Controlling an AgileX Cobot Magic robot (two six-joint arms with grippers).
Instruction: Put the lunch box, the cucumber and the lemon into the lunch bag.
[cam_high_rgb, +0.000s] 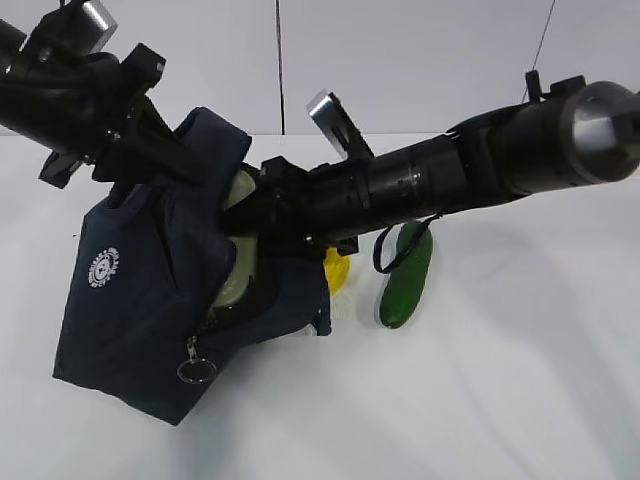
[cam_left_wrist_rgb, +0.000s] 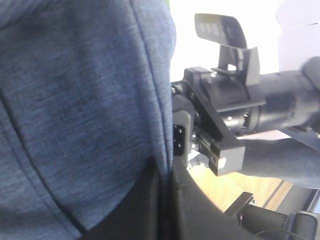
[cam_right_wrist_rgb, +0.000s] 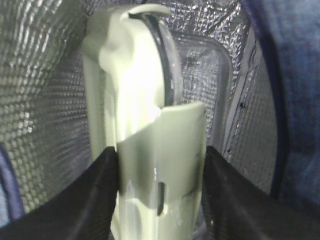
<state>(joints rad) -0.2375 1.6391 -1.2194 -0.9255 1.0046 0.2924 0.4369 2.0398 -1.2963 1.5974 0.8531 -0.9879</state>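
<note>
Right claw (cam_right_wrist_rgb: 160, 165) pinching lunch box (cam_right_wrist_rgb: 135, 100) on edge, inside lunch bag (cam_high_rgb: 150, 300).
Left claw (cam_high_rgb: 175, 150) pressed together on the bag's upper flap. Lemon (cam_high_rgb: 338, 270) just right of the bag on the tabletop (cam_high_rgb: 500, 400); cucumber (cam_high_rgb: 408, 275) near it, further right.

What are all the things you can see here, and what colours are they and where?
lunch bag: one, dark navy with silvery lining, on the left of the white table, mouth open.
lunch box: one, clear with pale green lid, on edge inside the bag.
lemon: one, yellow, on the table just right of the bag, partly hidden.
cucumber: one, dark green, on the table right of the lemon.
table: one, white.
left pincer: one, black, shut on the bag's upper edge.
right pincer: one, black, inside the bag, clamped on the lunch box.
</note>
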